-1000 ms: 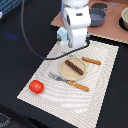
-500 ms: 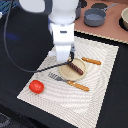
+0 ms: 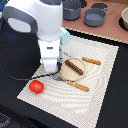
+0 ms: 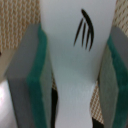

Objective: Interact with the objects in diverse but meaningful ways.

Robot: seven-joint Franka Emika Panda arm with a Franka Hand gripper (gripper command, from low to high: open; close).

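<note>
Striped placemat (image 3: 100, 65) under tool (image 4: 64, 75) clamped on white elongated piece (image 4: 75, 75).

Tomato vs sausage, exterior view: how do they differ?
The tomato is round and bright red; the sausage is long and dark brown. The tomato sits straight on the striped mat near its edge; the sausage lies on a round tan plate mid-mat. The arm hides part of the plate; the tomato shows whole. Neither is gripped.

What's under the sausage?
The sausage lies on a small round wooden plate, which sits on the striped placemat. The arm hides the plate's edge on the exterior view's left.
</note>
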